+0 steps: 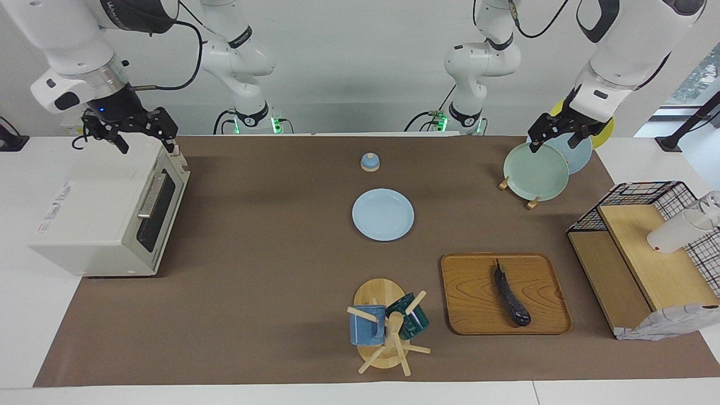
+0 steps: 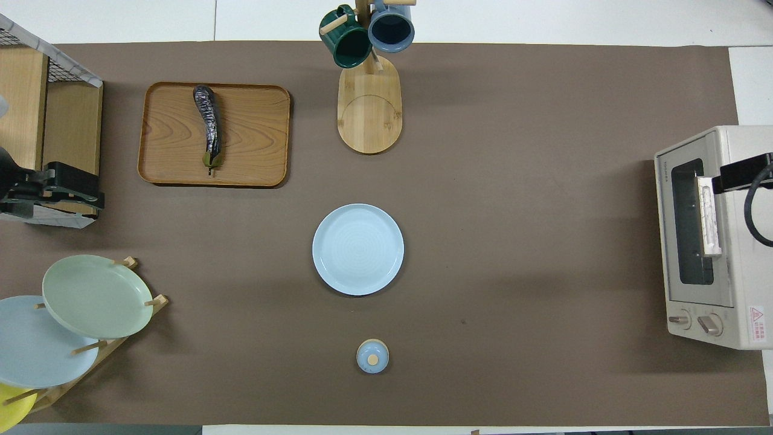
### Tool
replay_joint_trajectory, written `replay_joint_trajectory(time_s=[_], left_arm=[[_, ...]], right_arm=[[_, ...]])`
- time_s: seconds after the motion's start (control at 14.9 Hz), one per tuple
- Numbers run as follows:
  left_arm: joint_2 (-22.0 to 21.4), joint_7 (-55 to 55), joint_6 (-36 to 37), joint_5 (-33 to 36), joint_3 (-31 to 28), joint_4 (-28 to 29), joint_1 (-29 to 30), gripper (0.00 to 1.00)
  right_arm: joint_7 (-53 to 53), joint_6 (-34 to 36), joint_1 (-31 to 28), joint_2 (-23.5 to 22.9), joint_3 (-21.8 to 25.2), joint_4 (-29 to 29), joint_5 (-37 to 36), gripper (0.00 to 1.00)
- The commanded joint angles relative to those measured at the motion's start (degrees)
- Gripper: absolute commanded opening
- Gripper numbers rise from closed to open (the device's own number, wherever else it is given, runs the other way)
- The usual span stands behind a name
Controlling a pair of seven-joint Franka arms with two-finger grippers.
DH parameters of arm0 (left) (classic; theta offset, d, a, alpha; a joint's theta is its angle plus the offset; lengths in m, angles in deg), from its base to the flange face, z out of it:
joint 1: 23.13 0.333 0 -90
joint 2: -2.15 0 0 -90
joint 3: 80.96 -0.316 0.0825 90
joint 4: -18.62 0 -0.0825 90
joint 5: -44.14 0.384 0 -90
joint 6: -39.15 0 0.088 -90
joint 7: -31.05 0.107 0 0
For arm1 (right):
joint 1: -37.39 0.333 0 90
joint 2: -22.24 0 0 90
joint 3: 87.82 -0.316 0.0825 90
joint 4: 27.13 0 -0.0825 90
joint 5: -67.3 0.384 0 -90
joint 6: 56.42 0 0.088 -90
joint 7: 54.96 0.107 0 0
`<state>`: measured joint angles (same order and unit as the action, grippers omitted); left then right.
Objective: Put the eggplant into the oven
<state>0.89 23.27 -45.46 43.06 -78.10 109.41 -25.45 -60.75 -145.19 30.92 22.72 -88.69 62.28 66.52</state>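
Nearest the robots, at the left arm's end of the table (image 1: 270, 236), a wooden plate rack (image 2: 90, 353) is seen holding a green plate (image 1: 535, 171), a blue plate (image 2: 36, 347) and a yellow plate (image 2: 9, 408) on edge. The left gripper (image 1: 557, 135) is held over this rack, its fingers spread apart, and nothing is gripped. At the right arm's end the oven (image 1: 107, 216) is found with its glass door closed; what lies inside cannot be told. The right gripper (image 1: 143, 139) is held over the oven's top edge by the door, its fingers spread wide, with nothing between them. A small blue lid (image 1: 369, 162) with a wooden knob is set near the middle, and a light blue plate (image 1: 383, 214), bare, is placed a little farther out. Farther still, a wooden tray (image 1: 478, 298) is seen, and on it the eggplant (image 1: 511, 295) is laid alone: slim, glossy, dark purple-black, its stem end turned toward the robots. Beside the tray, a wire-mesh wooden shelf (image 1: 641, 264) is stood, with a white cup (image 1: 672, 232) lying on it. Farthest out, a blue mug (image 1: 367, 325) and a green mug (image 1: 409, 318) are hung on a wooden mug tree (image 1: 388, 343).
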Motion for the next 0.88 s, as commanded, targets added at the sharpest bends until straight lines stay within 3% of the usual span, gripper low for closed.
replay_joint_trajectory(time_s=[0.0,0.47,0.81], left_arm=[[-1.4,-0.3,-0.5,-0.7,-0.4,1.3,-0.2,1.0],[-1.5,-0.7,-0.2,-0.7,-0.4,1.6,-0.8,1.0],[-1.4,-0.7,-4.0,-0.8,-0.1,2.2,-0.5,1.0]], right_arm=[[0.5,-1.3,-0.5,-0.1,-0.3,0.1,1.2,1.0],[0.5,-1.1,-0.4,-0.1,-0.3,0.1,1.1,1.0],[0.3,-1.1,-0.4,-0.1,-0.3,0.1,0.8,1.0]])
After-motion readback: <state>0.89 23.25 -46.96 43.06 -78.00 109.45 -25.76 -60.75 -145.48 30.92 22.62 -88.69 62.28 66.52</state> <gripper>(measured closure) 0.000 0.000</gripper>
